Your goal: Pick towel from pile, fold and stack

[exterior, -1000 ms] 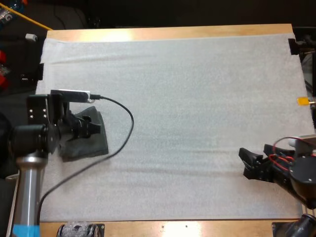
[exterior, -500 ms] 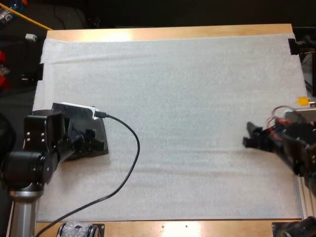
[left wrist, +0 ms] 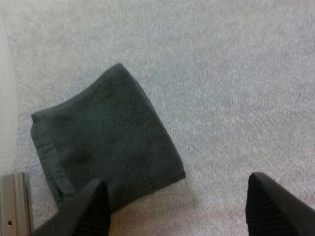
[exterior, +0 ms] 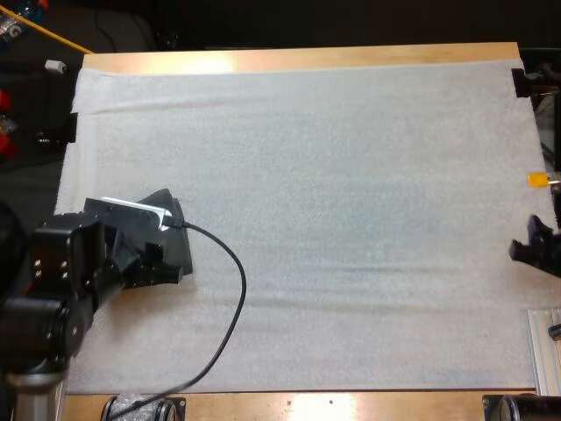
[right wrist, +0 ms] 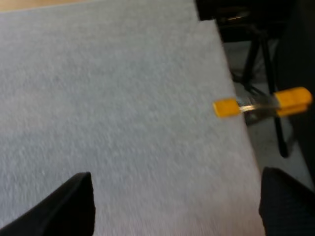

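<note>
AT THE MAT'S NEAR LEFT: my left pincer (left wrist: 177, 212) hangs wide open over the folded towel (left wrist: 108, 142), which lies at about 8 o'clock on the white mat (exterior: 351, 175) as the high camera sees it. The two black fingers (left wrist: 88, 209) stand well apart and grip nothing. One of them covers the towel's nearest corner from the wrist camera. The towel is dark grey-green and lies flat, with a hemmed edge along one side and bare mat beyond its far corner. From above, my left arm hides most of it, and a dark wedge shows past the wrist toward 1 o'clock.

At about 4 o'clock, at the mat's right edge, my right pincer (right wrist: 174, 211) is also spread wide. Its fingers (right wrist: 69, 206) are apart over bare mat and hold nothing. The high camera cuts it off at the picture's border, so little more than a black tip shows there.

Farther off, the mat runs bare to the wooden table (exterior: 307, 60) edge at 12 o'clock.
</note>
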